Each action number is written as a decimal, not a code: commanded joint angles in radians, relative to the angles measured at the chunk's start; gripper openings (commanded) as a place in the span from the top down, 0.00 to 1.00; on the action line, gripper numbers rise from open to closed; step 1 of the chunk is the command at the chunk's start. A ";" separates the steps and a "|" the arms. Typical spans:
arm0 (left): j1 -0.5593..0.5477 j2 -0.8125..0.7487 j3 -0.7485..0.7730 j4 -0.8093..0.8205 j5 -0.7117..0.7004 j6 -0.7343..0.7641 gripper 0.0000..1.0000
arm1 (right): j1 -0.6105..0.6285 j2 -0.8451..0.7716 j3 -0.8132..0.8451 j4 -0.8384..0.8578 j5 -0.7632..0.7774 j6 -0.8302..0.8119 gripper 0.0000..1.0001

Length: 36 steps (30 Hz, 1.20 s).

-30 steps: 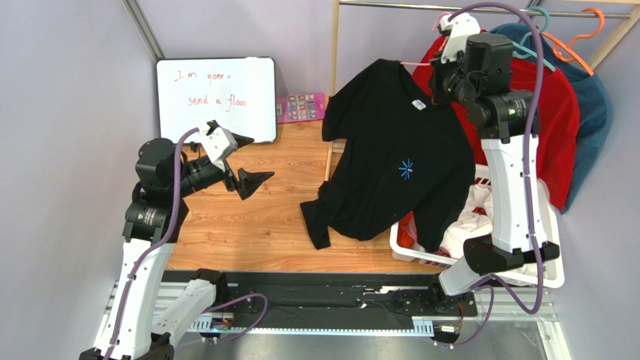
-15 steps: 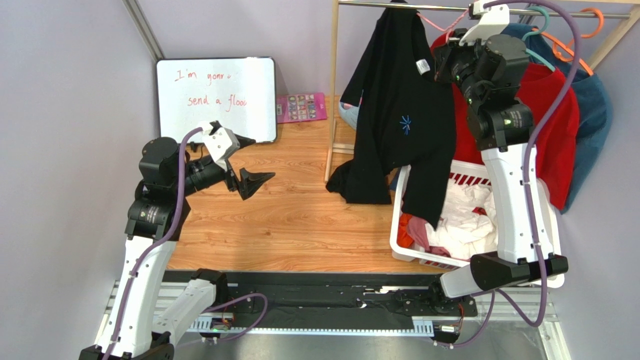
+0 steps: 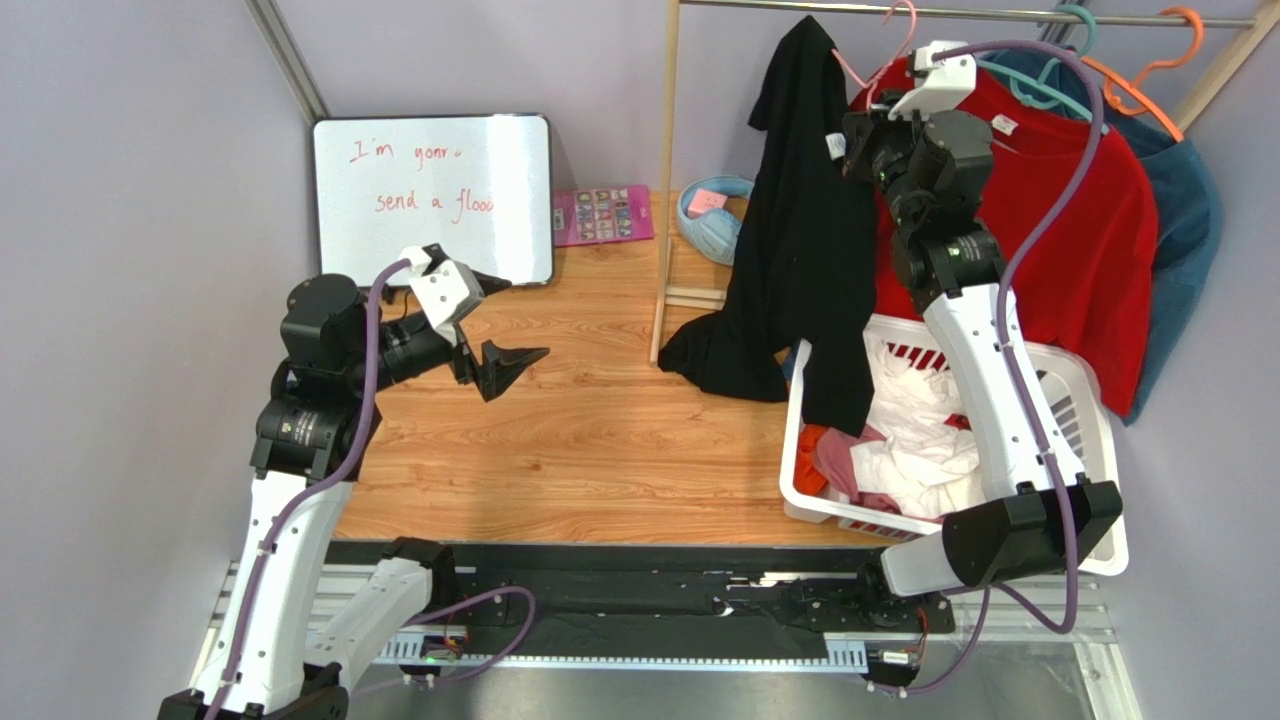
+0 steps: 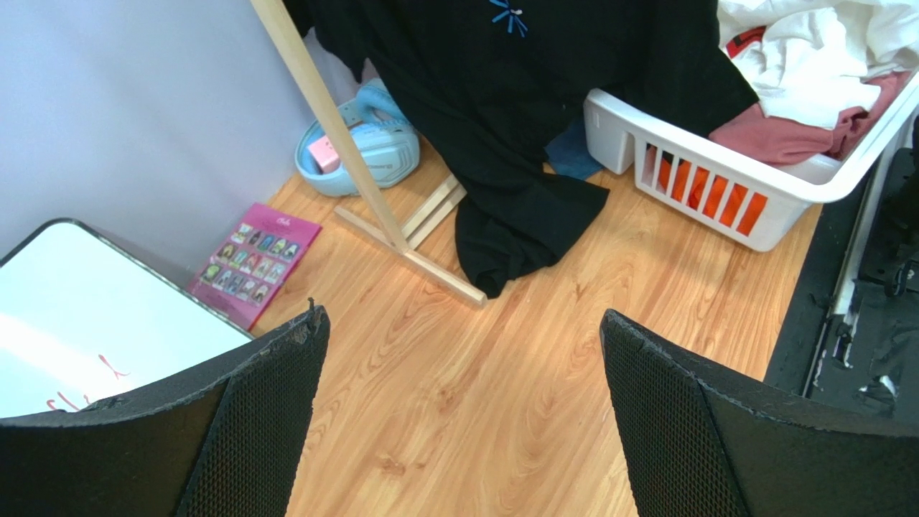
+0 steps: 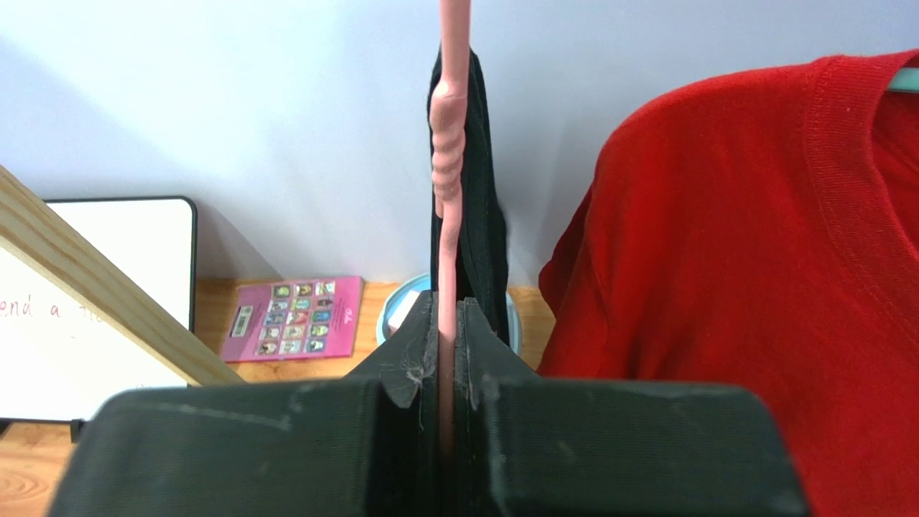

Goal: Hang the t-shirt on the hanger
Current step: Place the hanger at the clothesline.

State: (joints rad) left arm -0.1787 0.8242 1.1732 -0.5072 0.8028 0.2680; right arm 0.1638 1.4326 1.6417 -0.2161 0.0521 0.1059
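The black t-shirt (image 3: 800,255) hangs edge-on from the pink hanger (image 3: 869,68) up at the rail, its hem trailing to the floor and over the basket rim. Its lower part and blue mark show in the left wrist view (image 4: 507,97). My right gripper (image 3: 869,143) is raised beside the shirt and shut on the pink hanger wire (image 5: 448,162), which runs straight up between the jaws, with the black shirt (image 5: 475,205) just behind it. My left gripper (image 3: 489,338) is open and empty over the wooden floor, far left of the shirt; its fingers (image 4: 248,420) stand wide apart.
A white laundry basket (image 3: 1082,435) with clothes stands at the right. A red t-shirt (image 3: 1089,225) and a teal-blue shirt (image 3: 1195,225) hang on the rail (image 3: 842,12). A whiteboard (image 3: 433,195), a pink card (image 3: 601,213), a blue object (image 3: 714,210) and the rack's wooden post (image 3: 666,195) stand behind.
My right gripper has moved the hanger with the shirt toward the rail and turned it edge-on; the shirt went from spread out to hanging narrow. The left arm has stayed still.
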 commanded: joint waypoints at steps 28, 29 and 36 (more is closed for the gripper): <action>0.004 0.039 0.020 -0.033 0.013 0.068 0.02 | -0.043 0.011 -0.089 0.517 -0.057 0.006 1.00; 0.004 0.041 0.019 -0.034 0.013 0.069 0.02 | -0.044 0.017 -0.086 0.521 -0.054 0.006 1.00; 0.004 0.047 0.019 -0.036 0.009 0.068 0.02 | -0.061 0.074 -0.063 0.512 -0.023 0.003 1.00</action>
State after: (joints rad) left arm -0.1787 0.8700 1.1728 -0.5438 0.8028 0.3134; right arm 0.1184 1.4937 1.5341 0.1589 -0.0196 0.1120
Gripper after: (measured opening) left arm 0.981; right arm 0.010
